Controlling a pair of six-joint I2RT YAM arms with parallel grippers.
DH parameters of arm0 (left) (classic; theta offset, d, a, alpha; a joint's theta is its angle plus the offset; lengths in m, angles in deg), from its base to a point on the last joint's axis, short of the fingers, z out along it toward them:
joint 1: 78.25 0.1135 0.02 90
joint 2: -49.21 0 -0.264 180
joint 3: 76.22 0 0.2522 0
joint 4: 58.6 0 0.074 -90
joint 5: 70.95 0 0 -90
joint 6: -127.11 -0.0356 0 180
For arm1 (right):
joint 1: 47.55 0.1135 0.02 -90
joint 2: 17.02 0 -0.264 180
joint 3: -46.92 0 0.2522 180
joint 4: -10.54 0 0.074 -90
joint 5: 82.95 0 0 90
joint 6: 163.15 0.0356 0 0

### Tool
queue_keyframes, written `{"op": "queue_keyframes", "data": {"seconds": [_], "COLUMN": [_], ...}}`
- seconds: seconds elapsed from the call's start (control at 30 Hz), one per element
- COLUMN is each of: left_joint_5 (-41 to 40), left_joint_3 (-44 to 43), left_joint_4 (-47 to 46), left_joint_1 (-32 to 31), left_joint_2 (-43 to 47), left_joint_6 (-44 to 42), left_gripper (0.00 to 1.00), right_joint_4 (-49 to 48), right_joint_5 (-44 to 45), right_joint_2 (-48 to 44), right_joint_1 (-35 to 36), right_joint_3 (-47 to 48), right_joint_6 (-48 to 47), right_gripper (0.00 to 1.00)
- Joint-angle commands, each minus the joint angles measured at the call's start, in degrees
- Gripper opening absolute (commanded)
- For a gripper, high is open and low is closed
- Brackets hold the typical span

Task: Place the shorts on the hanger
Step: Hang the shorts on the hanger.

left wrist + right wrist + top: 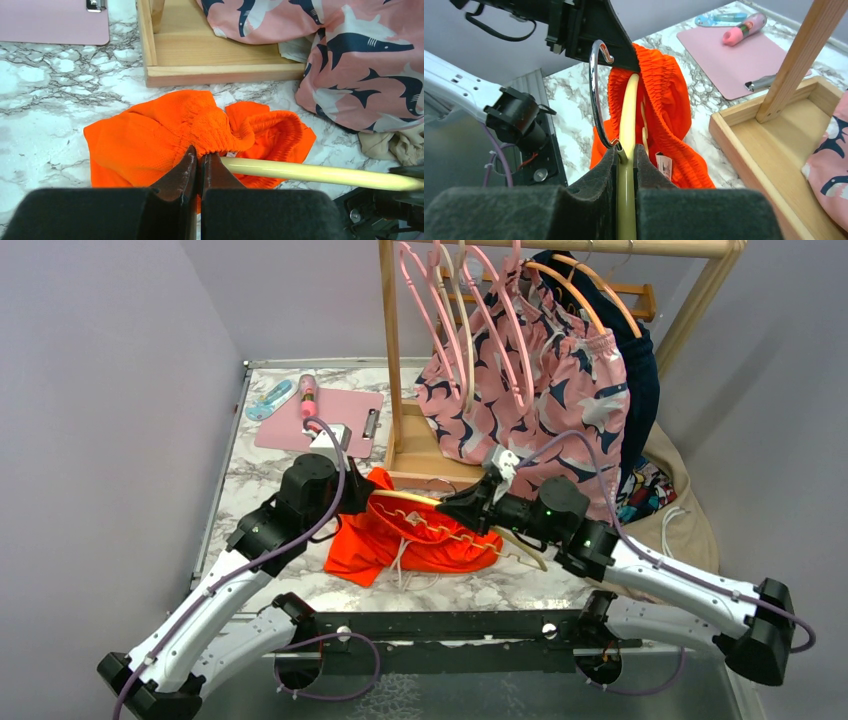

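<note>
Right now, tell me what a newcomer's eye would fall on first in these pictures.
The bright orange-red shorts, bunched in the middle of the marble table, grab the eye first, their elastic waistband pinched in the left end effector. Next comes the pale-yellow hanger, gripped beside its metal hook by the right end effector, its arm running up to the waistband. Behind them, pink shark-print shorts hang on the wooden rack at the back right.

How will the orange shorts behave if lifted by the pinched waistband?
Probably floppy: the shorts lie crumpled in folds, so they would likely drape from the left end effector. Likely light, since a small pinch bunches them. The gathered elastic waistband may stretch and drag rather than slide along the hanger.
</note>
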Motion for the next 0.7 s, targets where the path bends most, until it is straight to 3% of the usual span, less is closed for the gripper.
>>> {"op": "queue_keyframes", "data": {"seconds": [0.0, 0.37, 0.67], "left_joint_5": [-1.86, 1.38, 4.51], "left_joint_3": [-2.35, -1.89, -1.96], "left_joint_4": [-0.54, -0.85, -1.54], "left_joint_1": [-0.14, -0.14, -0.13], "left_joint_2": [0.81, 1.3, 1.17], "left_joint_6": [1.16, 2.85, 3.74], "left_gripper": [0.0, 0.0, 0.0], "right_joint_4": [3.62, -6.03, -16.13], "right_joint_5": [2.54, 15.17, 13.67], "right_joint_2": [-4.73, 2.21, 12.98], "right_joint_1": [0.37, 0.41, 3.5], "right_joint_3": [-0.21, -0.49, 1.75], "right_joint_6": [-2.72, 1.41, 3.92], "right_gripper": [0.01, 0.01, 0.01]}}
